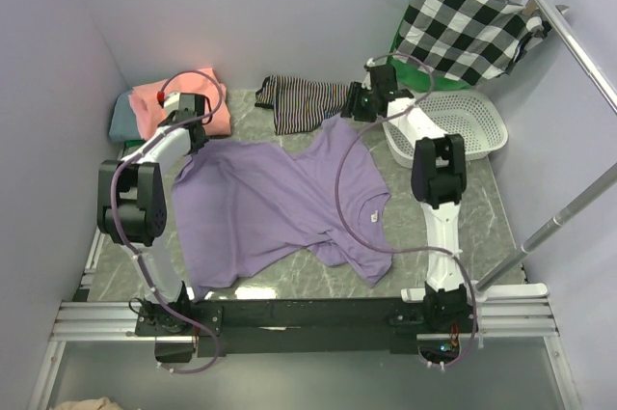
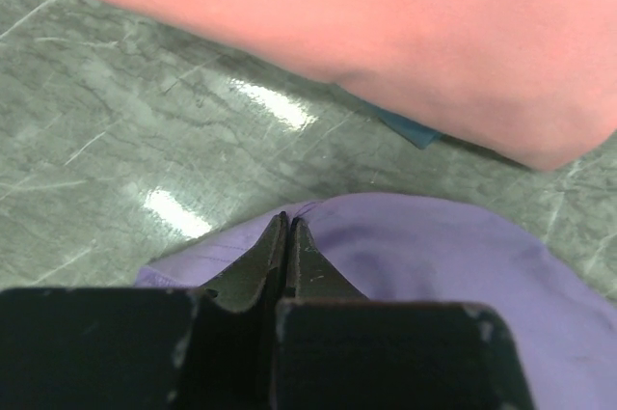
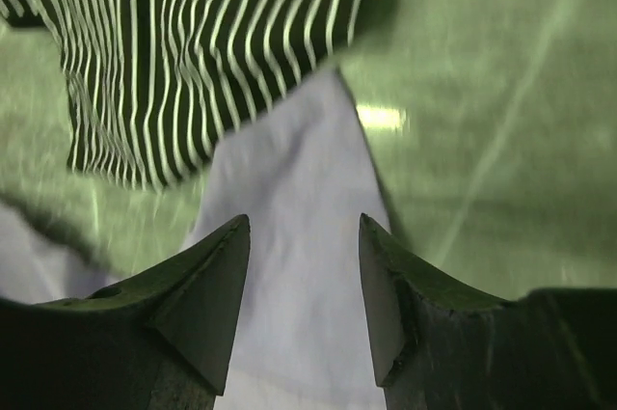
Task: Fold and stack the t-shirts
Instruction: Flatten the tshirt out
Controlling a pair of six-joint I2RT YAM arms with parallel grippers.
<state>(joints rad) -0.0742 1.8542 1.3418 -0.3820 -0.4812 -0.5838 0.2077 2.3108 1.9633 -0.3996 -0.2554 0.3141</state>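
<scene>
Seemingly spreading the lavender t-shirt (image 1: 280,207): left gripper (image 2: 289,223) pinches one corner; right gripper (image 3: 303,227), open above another, must clamp.

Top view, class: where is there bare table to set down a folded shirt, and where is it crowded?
Bare table lies between the hem of the purple shirt and the front rail. Another strip runs right of the right arm, below the basket. The back is crowded: pink stack, striped cloth, basket.

lavender t-shirt (image 1: 270,207) lies spread and rumpled centrally; salmon-pink t-shirt (image 1: 207,101) sits folded atop grey-teal t-shirt (image 1: 120,119), far left.
</scene>
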